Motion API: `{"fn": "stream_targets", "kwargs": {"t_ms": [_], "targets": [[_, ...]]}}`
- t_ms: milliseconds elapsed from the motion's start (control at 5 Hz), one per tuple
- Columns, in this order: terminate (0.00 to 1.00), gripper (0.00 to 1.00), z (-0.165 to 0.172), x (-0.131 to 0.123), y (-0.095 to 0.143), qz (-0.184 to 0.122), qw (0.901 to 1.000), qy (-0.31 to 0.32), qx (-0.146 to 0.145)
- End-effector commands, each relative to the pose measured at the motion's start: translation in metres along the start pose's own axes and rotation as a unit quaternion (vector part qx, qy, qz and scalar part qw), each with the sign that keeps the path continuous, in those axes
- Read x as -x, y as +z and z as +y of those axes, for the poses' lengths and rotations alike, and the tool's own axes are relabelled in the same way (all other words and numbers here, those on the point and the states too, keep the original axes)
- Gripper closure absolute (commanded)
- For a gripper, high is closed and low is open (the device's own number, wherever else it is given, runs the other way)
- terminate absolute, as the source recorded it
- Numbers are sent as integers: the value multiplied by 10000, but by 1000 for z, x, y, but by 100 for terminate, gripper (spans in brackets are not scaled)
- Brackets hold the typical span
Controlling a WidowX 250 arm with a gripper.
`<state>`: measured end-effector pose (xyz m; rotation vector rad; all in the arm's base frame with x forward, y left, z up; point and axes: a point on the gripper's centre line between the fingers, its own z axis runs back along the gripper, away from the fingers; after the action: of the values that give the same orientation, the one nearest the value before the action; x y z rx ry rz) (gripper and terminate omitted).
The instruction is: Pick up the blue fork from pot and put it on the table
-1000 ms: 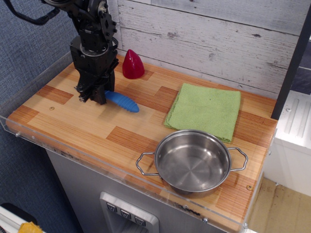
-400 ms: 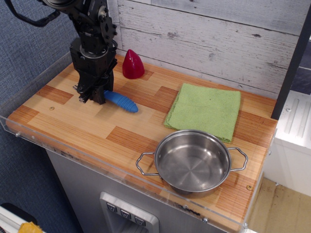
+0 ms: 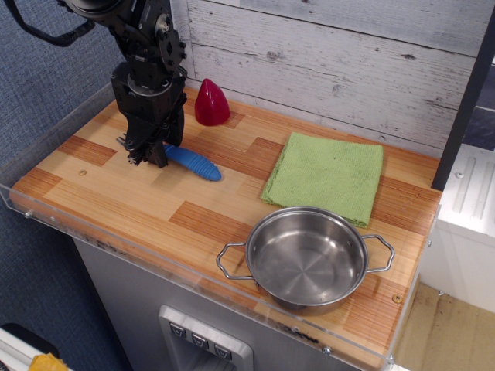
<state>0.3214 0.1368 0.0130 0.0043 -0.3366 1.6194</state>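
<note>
Pincer (image 3: 147, 151) is low over the left rear of the tabletop (image 3: 201, 220), its tip at the tine end of the blue fork (image 3: 193, 162). Whether the jaws still grip the fork or have parted cannot be determined; the black body hides the contact. Blue handle lies flat on the planks, pointing right toward the green cloth (image 3: 325, 176), well apart from the pot (image 3: 305, 255), which is empty. Compared with a second ago, the arm has barely moved, and the handle has shifted only marginally. Judgement: placement appears made, with release and withdrawal the remaining step. A red cone-shaped object (image 3: 210, 102) stands just behind, untouched.
</note>
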Motion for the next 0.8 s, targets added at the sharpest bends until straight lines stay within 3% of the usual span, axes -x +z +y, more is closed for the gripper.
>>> {"fn": "stream_targets", "kwargs": {"t_ms": [0, 400, 600], "targets": [[0, 0, 0, -11, 19, -38, 9997, 34, 258], [0, 0, 0, -11, 62, 27, 9989, -318, 348], [0, 0, -1, -4, 86, 138, 9918, -1262, 124]]}}
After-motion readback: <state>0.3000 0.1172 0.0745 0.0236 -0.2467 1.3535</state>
